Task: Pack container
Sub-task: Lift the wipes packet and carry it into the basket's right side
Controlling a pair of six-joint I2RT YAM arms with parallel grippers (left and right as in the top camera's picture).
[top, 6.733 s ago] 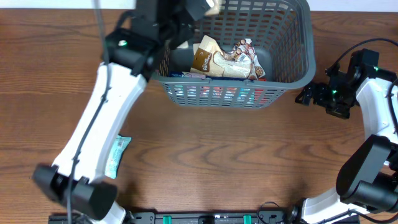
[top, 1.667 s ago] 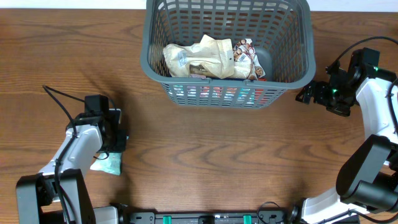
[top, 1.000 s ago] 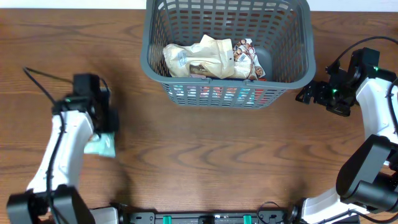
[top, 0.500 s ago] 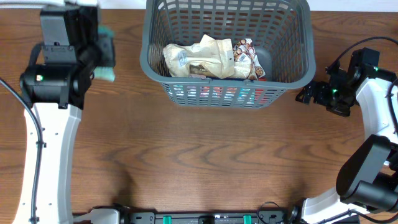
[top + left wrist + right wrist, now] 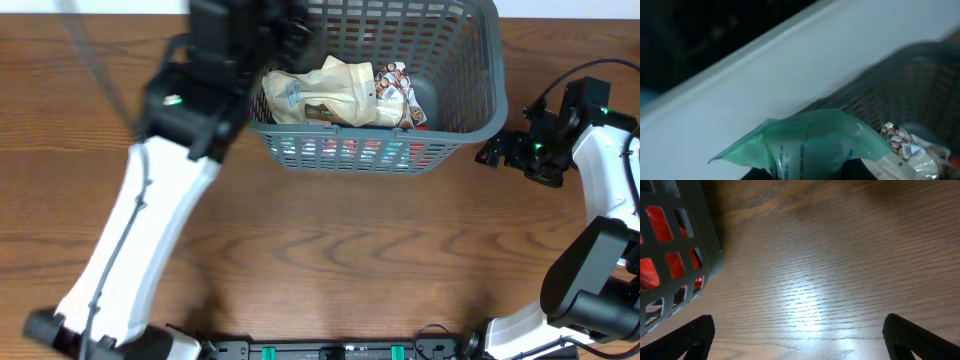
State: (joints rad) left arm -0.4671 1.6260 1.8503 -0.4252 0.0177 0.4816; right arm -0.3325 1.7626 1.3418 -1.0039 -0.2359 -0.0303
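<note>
The dark grey slotted basket (image 5: 470, 100) stands at the back middle of the table, with several snack packets (image 5: 335, 92) inside. It also shows in the left wrist view (image 5: 910, 80) and the right wrist view (image 5: 675, 255). My left gripper (image 5: 800, 172) is shut on a green packet (image 5: 810, 145), held high over the basket's left end; the packet is out of the overhead view. My right gripper (image 5: 797, 332) is open and empty over bare wood just right of the basket, also in the overhead view (image 5: 500, 152).
The table is brown wood (image 5: 340, 250). A white wall edge (image 5: 790, 65) runs behind the basket. Red packets show through the basket's slots (image 5: 650, 245).
My left arm lifted the green packet from the table's left front and swung it up and right over the basket's left end. The right arm has not moved.
</note>
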